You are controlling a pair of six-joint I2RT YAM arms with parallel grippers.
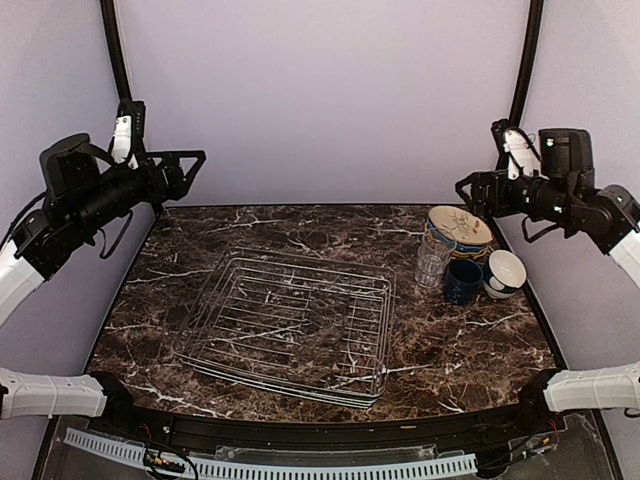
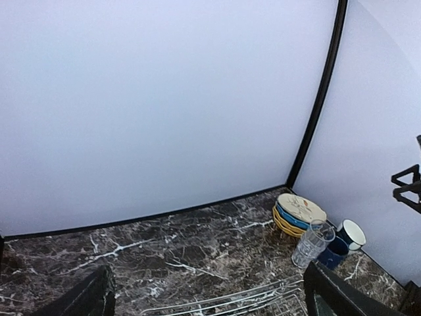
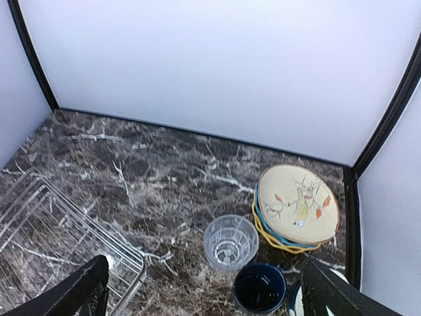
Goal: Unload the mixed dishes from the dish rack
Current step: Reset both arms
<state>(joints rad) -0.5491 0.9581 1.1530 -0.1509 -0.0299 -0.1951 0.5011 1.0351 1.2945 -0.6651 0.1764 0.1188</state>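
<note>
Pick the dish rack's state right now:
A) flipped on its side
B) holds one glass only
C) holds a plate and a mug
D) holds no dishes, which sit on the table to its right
D: the dish rack shows only bare wire, while the plate stack, glass and mug stand grouped on the table near its far right corner.

Left arm: elbow bent, forearm reaching inward from the left side, wrist held high. Left gripper (image 1: 195, 170): fingers (image 2: 92, 296) spread wide, nothing between them. Right arm: mirrored pose, forearm reaching inward from the right side. Right gripper (image 1: 468, 195): fingers (image 3: 85, 289) spread wide, empty. Grippers well apart.
</note>
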